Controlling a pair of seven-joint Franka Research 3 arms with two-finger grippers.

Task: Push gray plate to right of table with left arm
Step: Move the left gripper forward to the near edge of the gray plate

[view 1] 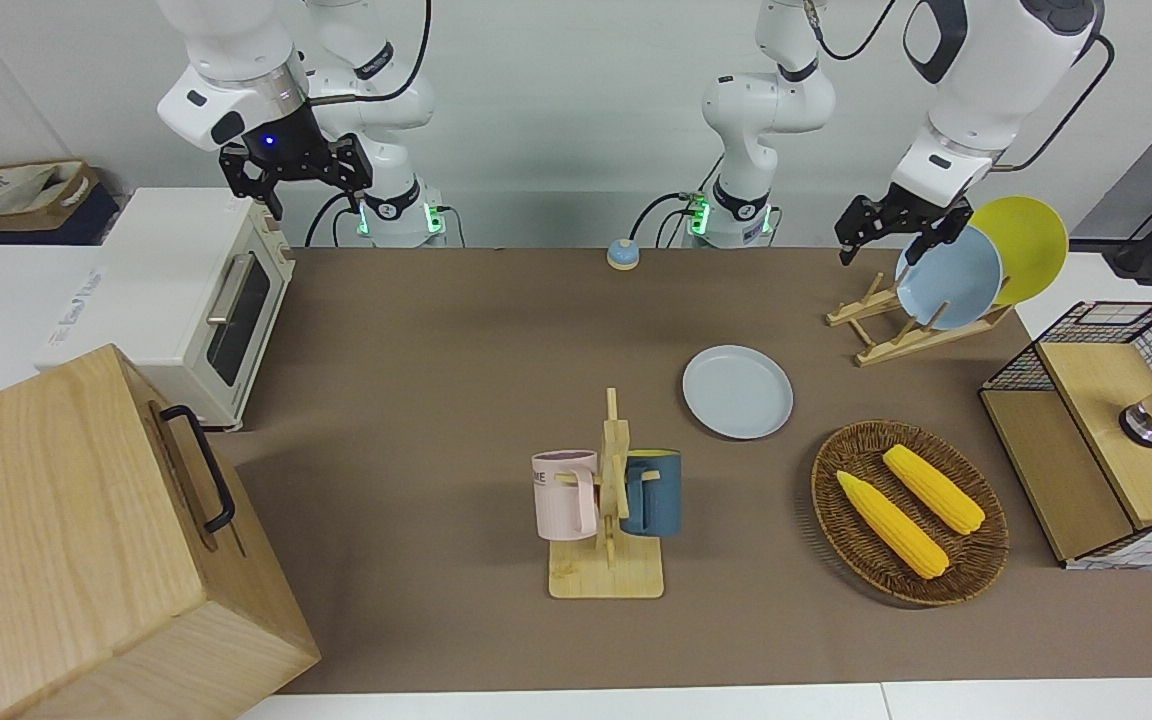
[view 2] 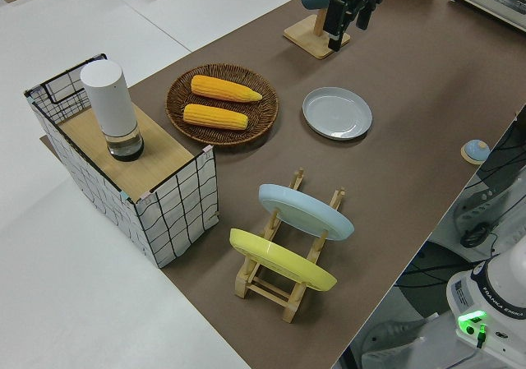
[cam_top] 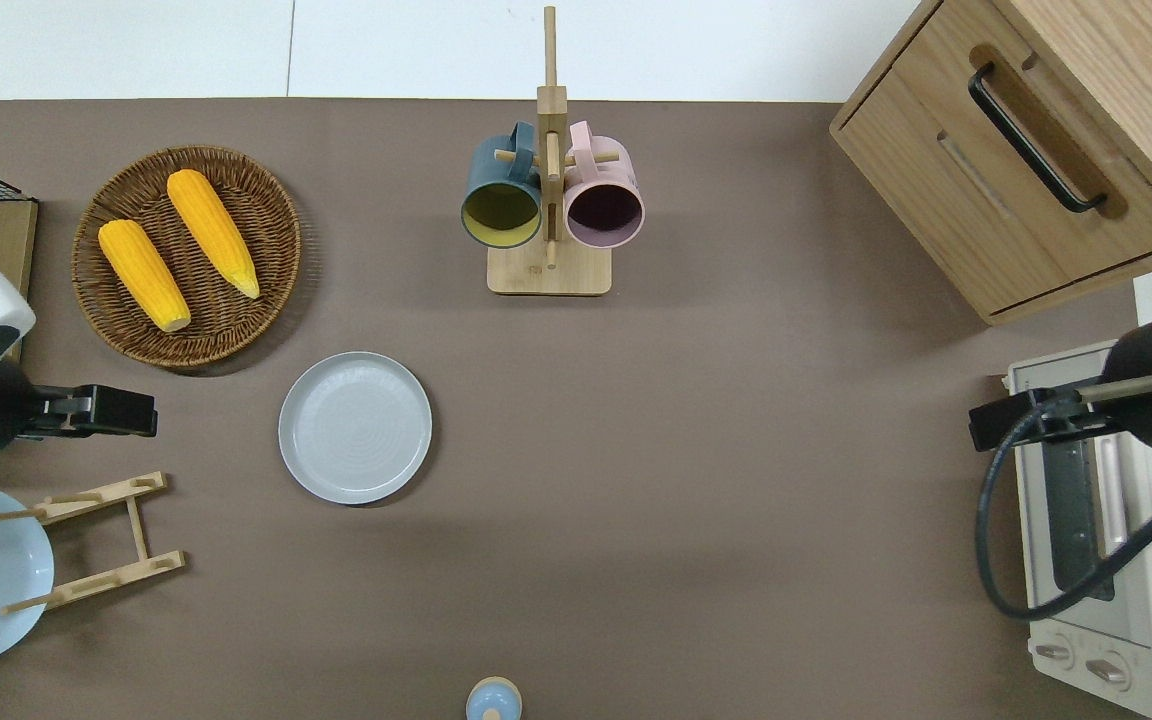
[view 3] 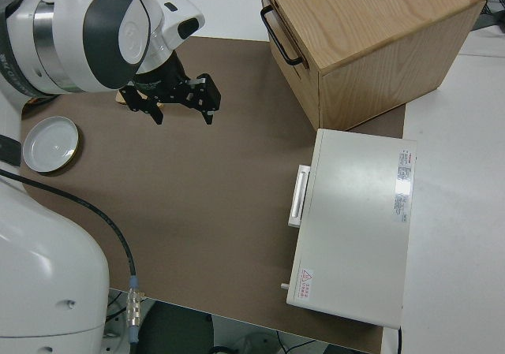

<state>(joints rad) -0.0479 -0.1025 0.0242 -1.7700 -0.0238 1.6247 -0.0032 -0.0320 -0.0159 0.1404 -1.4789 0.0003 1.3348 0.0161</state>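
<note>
The gray plate (cam_top: 355, 427) lies flat on the brown tabletop (cam_top: 696, 450), about midway between the edge nearest the robots and the farthest edge, toward the left arm's end. It is just beside the wicker basket (cam_top: 281, 260) with two corn cobs, slightly nearer to the robots than the basket, and near the wooden plate rack (cam_top: 96, 540).

The left pincer (cam_top: 126, 412) is held up in the air over bare tabletop at the left arm's end, between the basket and the rack. As the overhead view shows, the plate lies from the pincer toward the right arm's end, at nearly the same depth of the table. The push direction is therefore judged to run from the pincer through the plate: it must only be lowered beside the rim that faces it. Its fingers are fully spread, and nothing is held.

The right pincer (view 1: 294, 165) is parked, with its fingers spread and empty.

The plate is round, so no long axis has to be considered.
</note>
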